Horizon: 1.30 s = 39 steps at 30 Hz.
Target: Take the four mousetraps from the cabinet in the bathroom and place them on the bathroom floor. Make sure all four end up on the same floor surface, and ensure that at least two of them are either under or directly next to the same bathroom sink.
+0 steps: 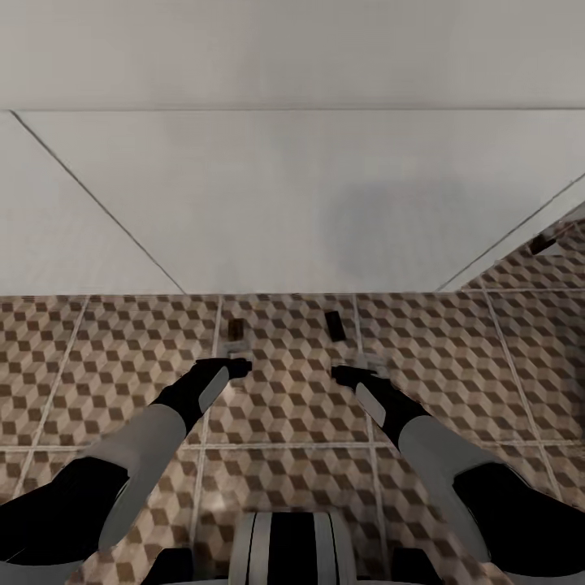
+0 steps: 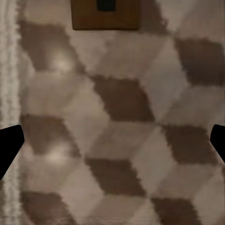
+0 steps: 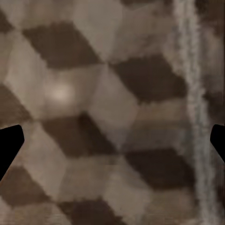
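Observation:
Two mousetraps lie on the cube-patterned bathroom floor, close to the white surface behind it: one just ahead of my left gripper, the other just ahead of my right gripper. In the left wrist view the left trap is a brown board beyond the fingertips, apart from them. My left gripper is open over bare tile. My right gripper is also open over bare tile, beside a pale grout line. The sink is out of view.
White flat panels rise from the floor's far edge and span the view. At the far right a small dark thing lies on the tiles, too small to identify. My base sits at the near edge.

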Available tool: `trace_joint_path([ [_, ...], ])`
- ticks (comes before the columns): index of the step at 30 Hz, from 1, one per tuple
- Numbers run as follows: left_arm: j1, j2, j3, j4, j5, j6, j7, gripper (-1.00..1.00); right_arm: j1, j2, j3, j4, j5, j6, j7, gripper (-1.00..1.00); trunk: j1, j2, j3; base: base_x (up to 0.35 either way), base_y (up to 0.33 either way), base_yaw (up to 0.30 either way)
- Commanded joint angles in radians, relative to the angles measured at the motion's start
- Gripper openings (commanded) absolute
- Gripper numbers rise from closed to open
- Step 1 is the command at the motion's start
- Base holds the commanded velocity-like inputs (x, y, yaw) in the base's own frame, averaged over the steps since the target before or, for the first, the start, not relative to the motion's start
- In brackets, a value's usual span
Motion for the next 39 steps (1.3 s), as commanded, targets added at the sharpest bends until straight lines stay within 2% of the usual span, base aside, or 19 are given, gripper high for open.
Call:
trace_joint_path([
  [1,0.0,0.001,-0.008,-0.002,0.011,0.004,0.009,1.0,0.0,-0.001,0.008,-0.002,-0.007,0.005,-0.008,1.0,-0.001,0.0,0.0,-0.336,0.0,0.0],
  [18,0.0,0.0,-0.008,-0.002,0.011,0.001,0.008,1.0,0.0,-0.002,0.008,-0.002,-0.007,0.005,-0.008,1.0,-0.001,0.0,0.0,-0.309,0.0,0.0],
  [30,0.0,0.0,-0.008,-0.003,0.011,0.0,0.009,1.0,0.0,-0.002,0.008,-0.002,-0.008,0.005,-0.008,1.0,-0.001,0.0,0.0,-0.053,0.0,0.0],
  [39,0.0,-0.003,-0.008,-0.04,0.011,0.003,0.017,1.0,0.0,-0.002,0.008,-0.002,-0.007,0.005,-0.008,1.0,-0.001,0.0,0.0,-0.004,0.0,0.0],
])
